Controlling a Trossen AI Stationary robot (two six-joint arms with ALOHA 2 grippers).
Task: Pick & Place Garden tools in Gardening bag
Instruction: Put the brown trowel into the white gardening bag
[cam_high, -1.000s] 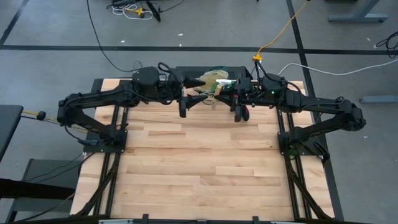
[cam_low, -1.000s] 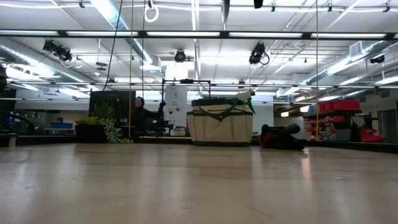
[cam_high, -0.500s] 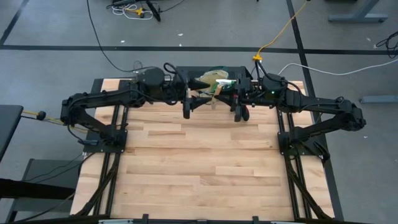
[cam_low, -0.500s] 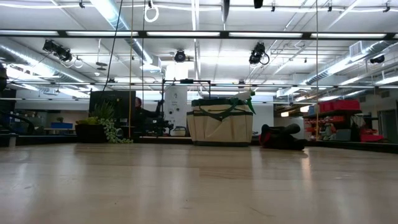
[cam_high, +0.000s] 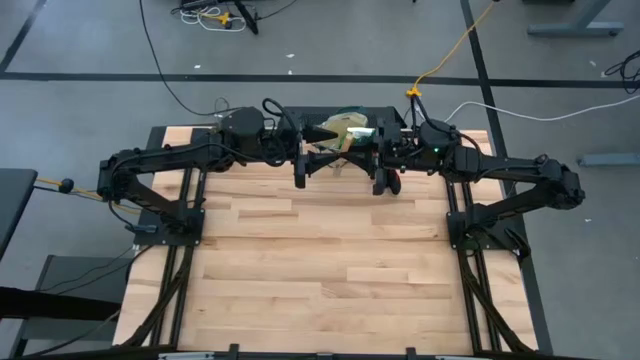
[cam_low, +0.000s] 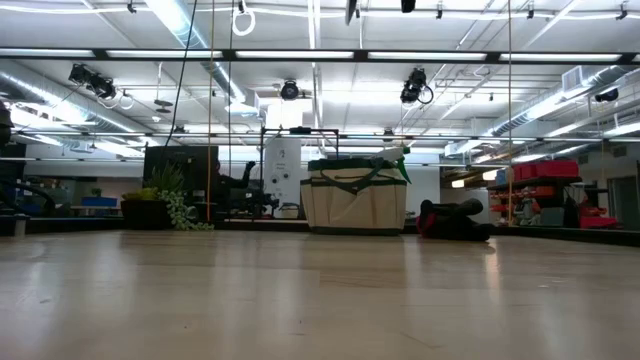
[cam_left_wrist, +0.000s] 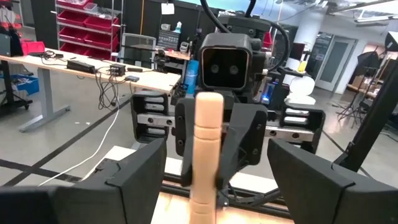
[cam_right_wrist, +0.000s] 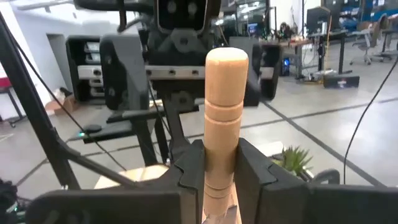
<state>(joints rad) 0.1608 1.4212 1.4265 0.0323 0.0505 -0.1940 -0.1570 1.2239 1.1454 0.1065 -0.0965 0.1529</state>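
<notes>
My right gripper (cam_right_wrist: 222, 162) (cam_high: 380, 176) is shut on a wooden-handled garden tool (cam_right_wrist: 225, 93), high over the table's far part. The handle (cam_left_wrist: 207, 143) stands upright; its working end is hidden below the fingers. My left gripper (cam_high: 301, 172) (cam_left_wrist: 214, 186) faces it from the table's left, open wide and touching nothing. The beige gardening bag (cam_low: 355, 200) (cam_high: 340, 122) with green trim stands on the far edge, a pale green item (cam_low: 396, 158) at its top. A red-and-black glove (cam_low: 455, 220) lies on the table beside the bag. My right gripper pinches the lower part of the wooden handle (cam_right_wrist: 221, 177) between its two fingers (cam_right_wrist: 252, 171). The fingers come level from the table's right and lie across the handle. The tool is lifted clear and upright, its rounded free end (cam_right_wrist: 227, 59) pointing up.
A small leafy plant (cam_low: 165, 205) (cam_right_wrist: 292, 158) stands at the far left of the table. The wooden tabletop (cam_high: 320, 260) stretches bare from the arms to the near edge. Both arm bases (cam_high: 165, 215) (cam_high: 480, 225) stand at the sides.
</notes>
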